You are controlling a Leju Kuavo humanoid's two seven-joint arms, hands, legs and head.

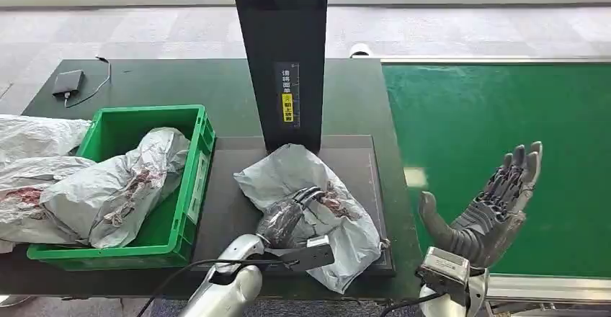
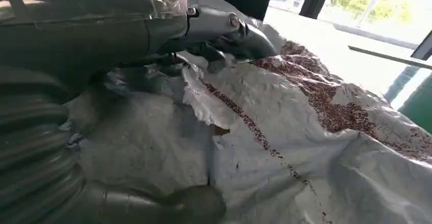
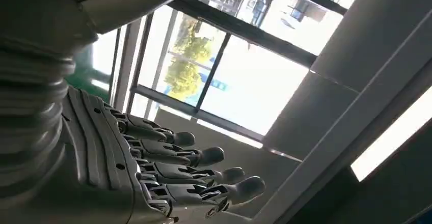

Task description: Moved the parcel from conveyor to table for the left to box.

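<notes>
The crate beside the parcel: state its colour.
Bright green crate; the head view shows it best.

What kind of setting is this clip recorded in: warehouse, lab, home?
Most likely a parcel-sorting test station in an office-like hall. A green conveyor belt runs beside a dark table, crumpled grey mailer parcels fill a green crate, and a black scanner post stands over the parcel under the left hand.

Grey parcel (image 1: pixel 317 202) with reddish marks; green crate (image 1: pixel 187 180); green conveyor (image 1: pixel 490 115).
</notes>
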